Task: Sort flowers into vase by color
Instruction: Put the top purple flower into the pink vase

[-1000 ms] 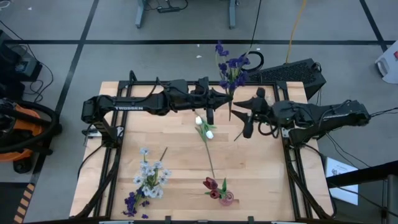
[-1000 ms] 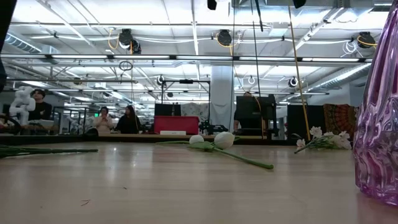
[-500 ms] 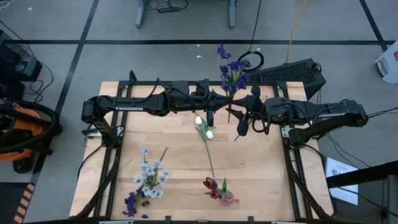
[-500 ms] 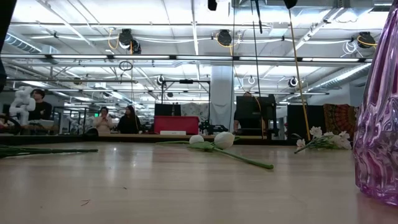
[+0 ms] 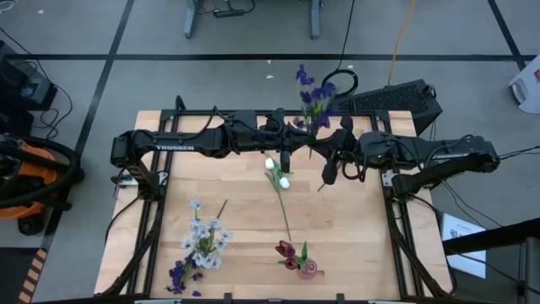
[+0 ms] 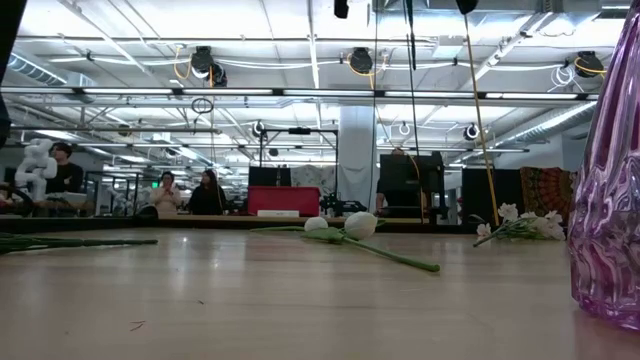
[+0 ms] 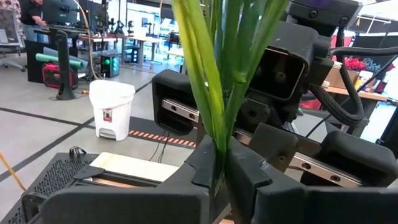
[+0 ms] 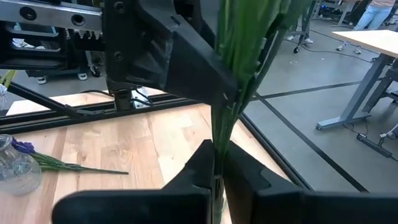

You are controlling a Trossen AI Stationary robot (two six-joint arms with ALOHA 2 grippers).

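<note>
Both grippers meet above the far middle of the table (image 5: 169,211), holding 1 purple sprig (image 5: 314,91) upright between them. The sprig has dark purple blossoms at the top and several thin green stems and narrow leaves bundled below.

The left gripper (image 5: 297,135) has its fingers (image 7: 205,168) closed on the green stems, which rise straight out of the narrow slot between them in the left wrist view. The right gripper (image 5: 331,143) has its fingers (image 8: 199,168) pressed together on the same stems, just beside the left gripper.

Other flowers on the table:
- 2 white tulips (image 5: 278,173) lie near the middle, under the grippers, with long green stems running toward the near edge. The low view shows their rounded white heads (image 6: 360,224) lying on the wood.
- A cluster of white and pale-blue blossoms (image 5: 204,236) lies at the near left.
- More purple sprigs (image 5: 179,274) lie at the near-left edge, touching the cluster.
- 2 dark red tulips (image 5: 287,251) stand in a pink glass vase (image 5: 307,270) at the near middle.
</note>
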